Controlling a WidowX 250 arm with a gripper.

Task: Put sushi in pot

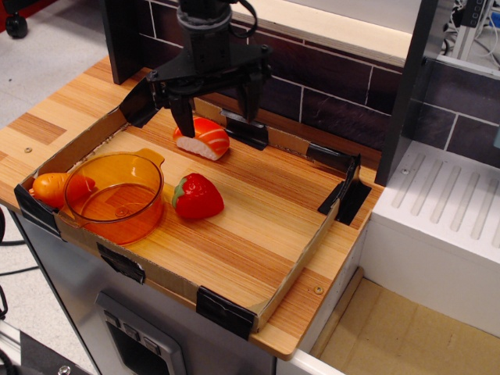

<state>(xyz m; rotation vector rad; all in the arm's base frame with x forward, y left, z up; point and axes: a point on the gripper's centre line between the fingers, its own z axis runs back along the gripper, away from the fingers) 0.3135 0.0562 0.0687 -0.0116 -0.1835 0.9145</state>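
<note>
The sushi (205,138), an orange striped top on white rice, lies on the wooden board near the back of the cardboard tray. My black gripper (217,116) hangs open just above and behind it, one finger at its left end, the other further right near the back wall. It holds nothing. The translucent orange pot (115,195) stands empty at the tray's front left, well apart from the sushi.
A red strawberry (197,196) lies right of the pot. A small plain orange toy (51,187) sits left of the pot in the corner. The low cardboard wall (301,254) with black tape rings the board. A dark brick backsplash (336,90) stands behind.
</note>
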